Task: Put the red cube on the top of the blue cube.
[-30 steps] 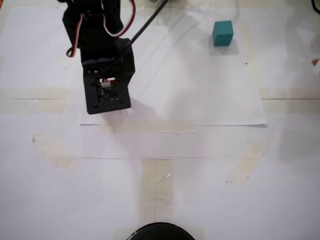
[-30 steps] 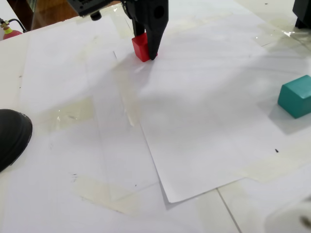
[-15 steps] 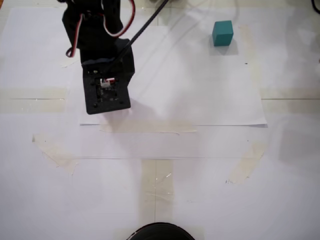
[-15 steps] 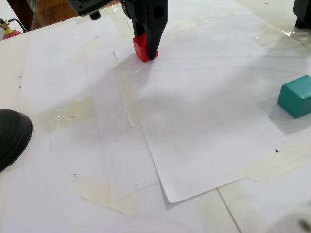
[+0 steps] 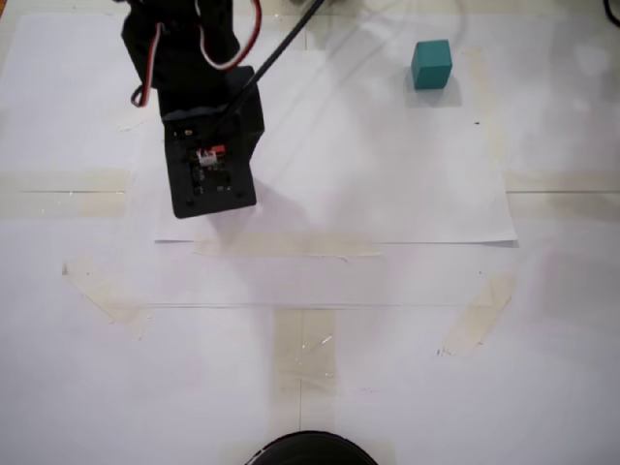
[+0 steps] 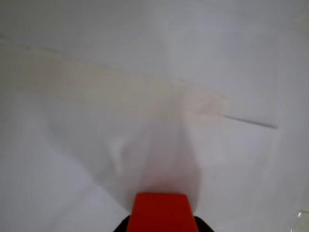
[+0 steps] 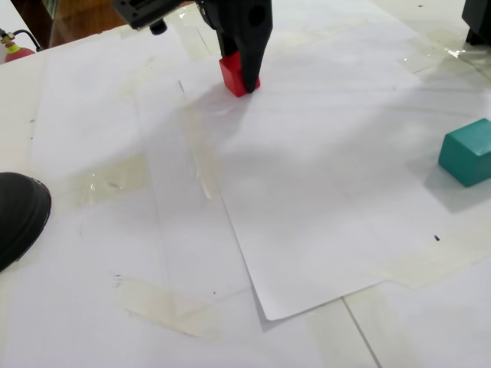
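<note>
In a fixed view from the side, my gripper [image 7: 242, 81] is shut on the red cube [image 7: 232, 74] and holds it low over the white paper, near the top centre of the view. In the wrist view the red cube [image 6: 159, 210] fills the bottom centre, with dark fingers [image 6: 121, 227] at its sides. From overhead, the arm's black wrist block [image 5: 209, 165] hides the cube. The blue cube, teal in colour, [image 5: 431, 64] stands alone on the paper, far to the right of the arm. It shows at the right edge [image 7: 467, 152] in the side view.
A white paper sheet [image 5: 387, 194] is taped onto the white table, with tape strips [image 5: 302, 354] around it. A black round object [image 7: 19, 215] sits at the table's edge, seen at the bottom [image 5: 310, 450] from overhead. A dark post [image 7: 477, 19] stands at the far right.
The gripper, still shut on the red cube, has shifted a little to the right in the side view. The blue cube has not moved.
</note>
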Robot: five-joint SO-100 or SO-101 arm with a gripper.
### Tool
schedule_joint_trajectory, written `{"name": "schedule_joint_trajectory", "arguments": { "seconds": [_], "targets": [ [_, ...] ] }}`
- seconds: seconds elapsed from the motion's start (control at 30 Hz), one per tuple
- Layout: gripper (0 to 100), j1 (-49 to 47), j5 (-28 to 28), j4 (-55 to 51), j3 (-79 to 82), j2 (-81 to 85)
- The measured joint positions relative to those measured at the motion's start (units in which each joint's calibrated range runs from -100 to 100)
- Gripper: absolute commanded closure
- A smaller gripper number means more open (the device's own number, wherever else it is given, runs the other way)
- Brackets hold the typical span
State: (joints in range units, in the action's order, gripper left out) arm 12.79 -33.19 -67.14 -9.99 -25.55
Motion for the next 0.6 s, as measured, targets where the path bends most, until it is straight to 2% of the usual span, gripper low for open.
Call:
{"name": "schedule_joint_trajectory", "arguments": {
  "seconds": [0.6],
  "targets": [
    [92,2.63,-2.69,-18.06,2.44,19.96]
  ]
}}
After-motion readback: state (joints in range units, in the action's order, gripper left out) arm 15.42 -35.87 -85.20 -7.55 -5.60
